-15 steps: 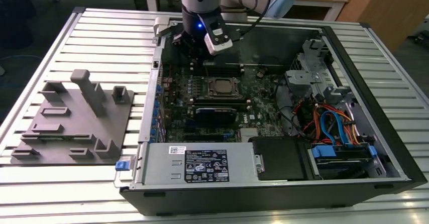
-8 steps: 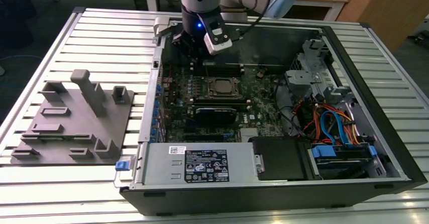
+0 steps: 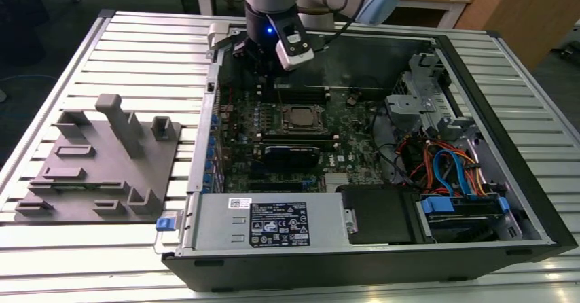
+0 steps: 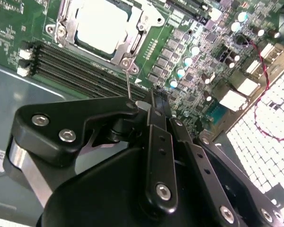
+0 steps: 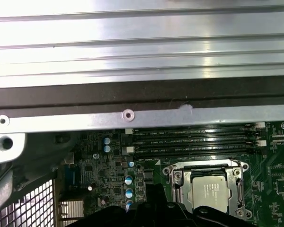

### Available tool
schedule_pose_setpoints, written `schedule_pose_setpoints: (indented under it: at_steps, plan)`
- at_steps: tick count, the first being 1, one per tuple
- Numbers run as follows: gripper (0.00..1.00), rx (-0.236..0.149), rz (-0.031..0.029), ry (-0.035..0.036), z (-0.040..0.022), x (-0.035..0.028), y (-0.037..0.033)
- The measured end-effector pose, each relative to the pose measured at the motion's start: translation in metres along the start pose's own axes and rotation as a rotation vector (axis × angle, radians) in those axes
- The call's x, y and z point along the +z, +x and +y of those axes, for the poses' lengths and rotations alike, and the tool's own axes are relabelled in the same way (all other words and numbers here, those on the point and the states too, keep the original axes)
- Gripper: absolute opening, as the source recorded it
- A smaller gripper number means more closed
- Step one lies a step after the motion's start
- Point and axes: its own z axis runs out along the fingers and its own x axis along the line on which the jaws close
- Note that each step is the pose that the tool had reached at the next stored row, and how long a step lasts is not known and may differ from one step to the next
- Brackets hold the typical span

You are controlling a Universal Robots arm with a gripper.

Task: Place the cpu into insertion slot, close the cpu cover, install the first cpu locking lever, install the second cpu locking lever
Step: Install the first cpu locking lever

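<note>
Second wrist view: catching black gripper (image 4: pixel 154 97), fingers (image 4: pixel 157 137) pinched together, reaching thin upright steel locking lever (image 4: pixel 127 80) beside seated silver-grey square cpu (image 4: pixel 102 23); probably needing careful downward hooking.

cpu (image 4: pixel 102 26) cut by picture edge, memory slots (image 4: pixel 75 66) partly hidden behind gripper (image 4: pixel 154 97)
</note>
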Motion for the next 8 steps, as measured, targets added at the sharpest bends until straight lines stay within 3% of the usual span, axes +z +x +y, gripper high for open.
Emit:
schedule_pose_setpoints:
  at_steps: [8]
  plan:
    - [0.10,-0.010,-0.0006,-0.0003,0.0059,0.0003,-0.0009]
